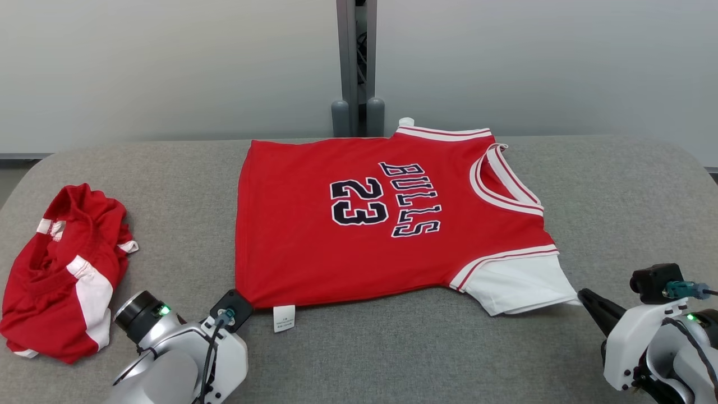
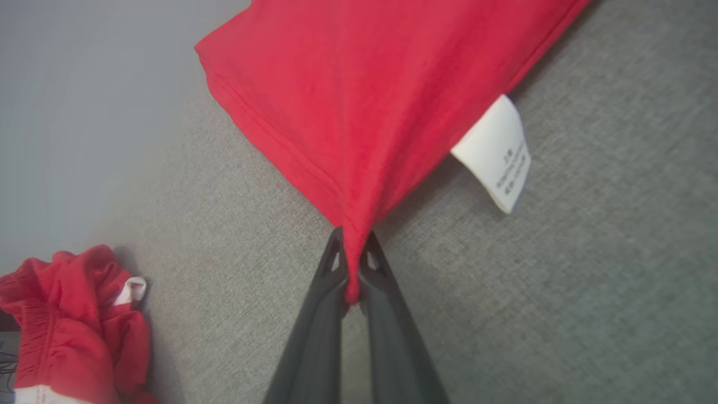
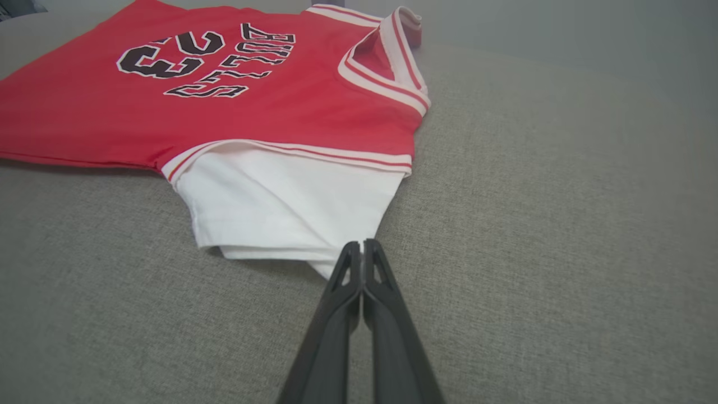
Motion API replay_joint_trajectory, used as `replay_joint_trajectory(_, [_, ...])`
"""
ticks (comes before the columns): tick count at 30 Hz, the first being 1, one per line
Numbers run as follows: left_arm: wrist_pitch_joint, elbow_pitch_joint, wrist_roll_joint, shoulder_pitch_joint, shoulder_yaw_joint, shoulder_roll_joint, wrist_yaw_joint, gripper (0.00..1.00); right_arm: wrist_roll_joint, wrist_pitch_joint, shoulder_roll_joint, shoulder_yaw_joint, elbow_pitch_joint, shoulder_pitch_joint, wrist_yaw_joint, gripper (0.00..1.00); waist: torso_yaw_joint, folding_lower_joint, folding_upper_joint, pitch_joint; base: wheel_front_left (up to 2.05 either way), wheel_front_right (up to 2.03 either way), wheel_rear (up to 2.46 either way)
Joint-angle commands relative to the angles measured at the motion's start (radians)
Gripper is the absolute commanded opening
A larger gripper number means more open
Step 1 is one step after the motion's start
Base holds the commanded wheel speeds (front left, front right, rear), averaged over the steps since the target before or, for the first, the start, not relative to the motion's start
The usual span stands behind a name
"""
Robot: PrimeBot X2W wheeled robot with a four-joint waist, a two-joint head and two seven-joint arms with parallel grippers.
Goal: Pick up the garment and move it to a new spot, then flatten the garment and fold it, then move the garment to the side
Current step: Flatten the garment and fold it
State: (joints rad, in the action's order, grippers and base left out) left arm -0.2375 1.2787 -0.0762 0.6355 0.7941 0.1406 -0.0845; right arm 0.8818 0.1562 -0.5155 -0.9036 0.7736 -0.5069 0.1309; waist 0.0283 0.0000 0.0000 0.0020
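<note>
Head view: the jersey (image 1: 359, 224) is lying flat at the centre of the grey desk (image 1: 505, 359). It is turned sideways, with the hem pointing left and the neckline pointing right. It is showing red cloth, black lettering beside a number, white-and-red trim at the neck and armholes, and a white sleeve (image 1: 521, 286) at the near right. A care label (image 1: 284, 318) is poking out from its near edge, and a crumpled garment (image 1: 61, 275) in red and white is resting well apart at the near left. Left wrist view: the left tool (image 2: 352, 264) is clamping the near-left hem corner. A tuck of red cloth is sitting pinched between the dark fingers (image 2: 320, 336), and the cloth is rising off the desk toward them. Right wrist view: the right tool (image 3: 363, 249) is standing closed and appearing to pinch the near corner of the white sleeve, though the fingers are partly hiding the contact. Handling, as a judgement: the jersey is behaving as a light, thin, limp knit, offering no stiffness and likely sagging between any two hold points. The best places for taking hold are looking to be the corners and seamed edges, catching both layers and holding both points level to limit wrinkling.
</note>
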Motion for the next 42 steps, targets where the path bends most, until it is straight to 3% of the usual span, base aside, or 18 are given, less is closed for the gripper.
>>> replay_joint_trajectory(1, [0.001,0.005,-0.016,-0.017,-0.002,0.005,-0.009,0.0,0.023,-0.016,-0.023,-0.019,-0.02,-0.001,0.0,0.0,0.001,0.0,0.0,-0.002,0.0,0.0,0.0])
replay_joint_trajectory(7, [0.005,0.005,-0.065,-0.034,-0.008,0.007,-0.041,0.0,0.246,-0.139,-0.132,-0.096,-0.184,-0.008,0.0,0.0,-0.003,0.0,0.0,-0.015,0.0,0.0,0.0])
replay_joint_trajectory(15, [0.007,-0.018,-0.111,-0.045,0.043,0.021,-0.045,0.0,0.421,-0.293,-0.246,-0.151,-0.3,-0.046,0.0,0.0,-0.004,0.0,0.0,-0.03,0.0,0.0,0.0])
replay_joint_trajectory(22, [0.066,-0.111,-0.215,-0.072,0.186,0.068,-0.045,0.0,0.491,-0.403,-0.325,-0.198,-0.391,-0.065,0.0,0.0,0.003,0.0,0.0,-0.047,0.0,0.0,0.0])
replay_joint_trajectory(27, [0.156,-0.25,-0.344,-0.093,0.339,0.162,-0.046,0.0,0.535,-0.499,-0.365,-0.24,-0.442,-0.047,0.0,0.0,0.005,0.0,0.0,-0.058,0.0,0.0,0.0])
replay_joint_trajectory(30, [0.244,-0.412,-0.452,-0.092,0.449,0.27,-0.046,0.0,0.567,-0.559,-0.39,-0.258,-0.492,-0.039,0.0,0.0,0.003,0.0,0.0,-0.066,0.0,0.0,0.0])
replay_joint_trajectory(42, [0.566,-0.906,-0.558,-0.156,0.482,0.53,-0.046,0.0,0.645,-0.685,-0.488,-0.295,-0.614,0.004,0.0,0.0,0.003,0.0,0.0,-0.078,0.0,0.0,0.0])
